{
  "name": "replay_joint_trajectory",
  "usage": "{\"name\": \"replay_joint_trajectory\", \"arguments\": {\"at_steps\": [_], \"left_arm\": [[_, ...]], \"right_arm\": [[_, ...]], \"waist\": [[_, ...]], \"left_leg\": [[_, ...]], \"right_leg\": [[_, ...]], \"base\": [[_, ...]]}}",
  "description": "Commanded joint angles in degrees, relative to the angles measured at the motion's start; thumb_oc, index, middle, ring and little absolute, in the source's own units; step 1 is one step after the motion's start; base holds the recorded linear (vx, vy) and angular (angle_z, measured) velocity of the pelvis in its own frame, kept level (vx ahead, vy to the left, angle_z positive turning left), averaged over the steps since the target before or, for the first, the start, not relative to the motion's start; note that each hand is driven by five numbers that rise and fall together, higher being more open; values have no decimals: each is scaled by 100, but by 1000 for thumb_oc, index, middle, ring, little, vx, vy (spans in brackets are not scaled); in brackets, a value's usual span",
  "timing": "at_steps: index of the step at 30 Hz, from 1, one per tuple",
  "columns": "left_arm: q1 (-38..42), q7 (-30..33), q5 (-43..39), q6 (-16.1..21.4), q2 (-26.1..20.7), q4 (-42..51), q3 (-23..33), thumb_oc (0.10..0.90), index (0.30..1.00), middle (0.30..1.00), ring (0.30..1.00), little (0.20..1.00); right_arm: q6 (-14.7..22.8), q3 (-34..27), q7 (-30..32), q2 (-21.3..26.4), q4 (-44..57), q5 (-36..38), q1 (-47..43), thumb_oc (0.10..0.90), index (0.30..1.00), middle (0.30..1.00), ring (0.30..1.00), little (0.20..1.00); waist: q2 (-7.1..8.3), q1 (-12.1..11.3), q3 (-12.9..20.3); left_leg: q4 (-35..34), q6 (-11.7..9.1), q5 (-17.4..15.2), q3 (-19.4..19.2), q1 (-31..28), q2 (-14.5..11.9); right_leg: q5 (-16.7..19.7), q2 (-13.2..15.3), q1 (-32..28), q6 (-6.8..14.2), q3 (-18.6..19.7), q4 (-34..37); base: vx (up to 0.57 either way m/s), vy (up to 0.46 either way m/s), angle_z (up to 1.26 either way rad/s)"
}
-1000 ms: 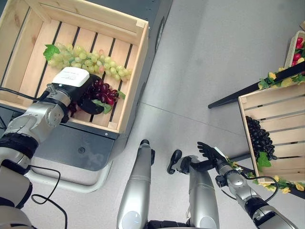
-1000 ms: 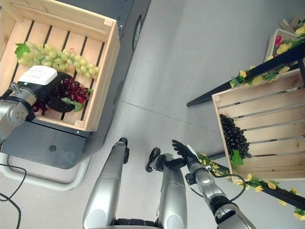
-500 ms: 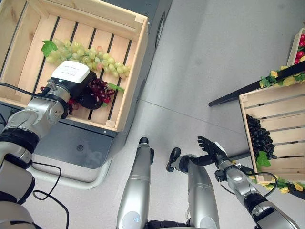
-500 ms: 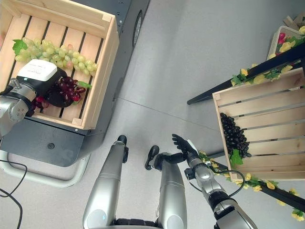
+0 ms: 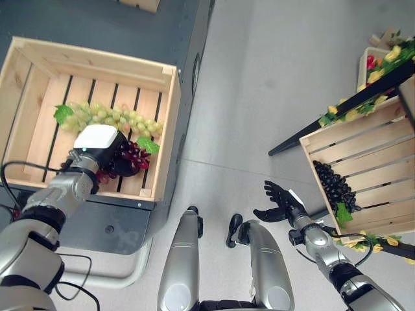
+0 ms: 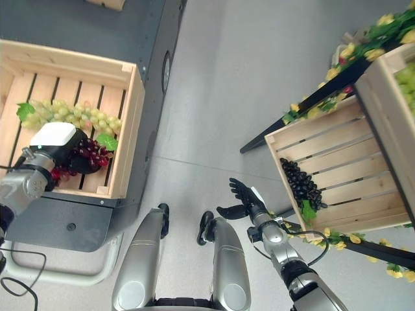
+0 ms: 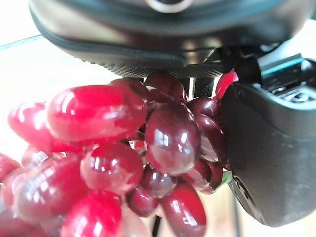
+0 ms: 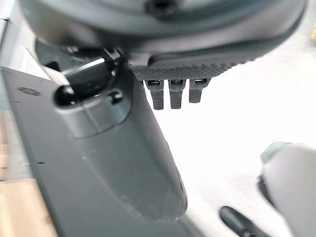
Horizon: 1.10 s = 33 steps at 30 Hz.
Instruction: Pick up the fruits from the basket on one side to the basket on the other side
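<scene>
The left hand is seen lowered into the wooden crate on the robot's left side, its fingers curled round a bunch of red grapes; in the left wrist view the red grapes are pressed between the palm and the thumb, so a closed grasp on the bunch is shown; whether the bunch is lifted clear of the slats or resting on them cannot be told; just beyond the hand, toward the crate's far wall, a long bunch of green grapes is laid across the slatted floor, with a green leaf at its outer end; the red bunch is bordered by a small leaf on the side nearest the green bunch; the crate is set on a dark grey platform; well apart, on the robot's right, the right hand is held out over the grey floor with its fingers spread and straight, nothing being grasped; past that hand a second wooden crate is tilted on a stand trimmed with yellow flowers and leaves, and a bunch of black grapes is lying inside it against the wall nearest the hand.
</scene>
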State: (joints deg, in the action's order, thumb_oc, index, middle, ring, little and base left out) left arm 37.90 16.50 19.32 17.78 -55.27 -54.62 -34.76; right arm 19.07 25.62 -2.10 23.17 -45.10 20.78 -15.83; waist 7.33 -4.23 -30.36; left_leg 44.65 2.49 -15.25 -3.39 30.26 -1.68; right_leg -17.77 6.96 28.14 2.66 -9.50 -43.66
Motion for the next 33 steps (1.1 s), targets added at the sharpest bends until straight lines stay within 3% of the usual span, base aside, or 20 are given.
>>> {"name": "replay_joint_trajectory", "arguments": {"at_steps": [1,10,16,20,27,29,33], "left_arm": [[219,473,-807,389,-79,226,1005,400,300,300,300,300],[-1283,140,-2533,915,267,1428,3010,400,300,300,300,300],[-1695,-359,-3801,1062,581,1906,3597,400,300,300,300,300],[-1685,-887,-4666,1265,739,2220,3777,400,300,300,300,300],[-1441,-1363,-5698,1130,904,3082,3680,400,300,300,300,300],[-1277,-1477,-5940,1120,965,3209,3612,400,300,300,300,300],[-723,-1748,-6490,990,1255,3438,3241,400,300,300,300,300]], "right_arm": [[275,-333,-112,239,494,371,96,800,900,900,900,900],[92,-566,-425,-28,1733,516,787,800,900,900,900,900],[3,-489,-375,-226,2256,537,972,800,900,900,900,900],[26,-423,-297,-358,2578,447,1030,800,900,900,900,900],[-133,-274,-153,-285,3272,289,717,800,900,900,900,900],[-317,-238,-299,-231,3344,333,510,800,900,900,900,900],[-1051,-160,-665,-22,3462,952,-267,800,900,900,900,900]], "waist": [[-400,4,144],[-708,-2,795],[-791,27,1197],[-879,82,1524],[-991,61,1965],[-992,55,2066],[-939,73,2298]], "left_leg": [[-1005,209,75,-78,-859,357],[-1960,204,229,-13,-1967,522],[-2676,144,427,18,-2634,615],[-3228,99,605,52,-3014,637],[-3827,44,849,220,-3320,661],[-3974,15,914,266,-3377,653],[-4346,-59,1078,361,-3519,646]], "right_leg": [[674,130,-500,-4,-216,192],[855,193,-1439,101,-176,1096],[1027,114,-2059,156,-161,1855],[1181,-23,-2442,166,-95,2518],[1260,-203,-2829,72,-58,3249],[1271,-248,-2938,39,-62,3463],[1410,-348,-3197,-34,-42,4020]], "base": [[61,-18,-10],[53,-27,-9],[61,-40,-2],[55,-64,-3],[12,-77,-5],[-5,-88,-3],[-14,-104,-1]]}}
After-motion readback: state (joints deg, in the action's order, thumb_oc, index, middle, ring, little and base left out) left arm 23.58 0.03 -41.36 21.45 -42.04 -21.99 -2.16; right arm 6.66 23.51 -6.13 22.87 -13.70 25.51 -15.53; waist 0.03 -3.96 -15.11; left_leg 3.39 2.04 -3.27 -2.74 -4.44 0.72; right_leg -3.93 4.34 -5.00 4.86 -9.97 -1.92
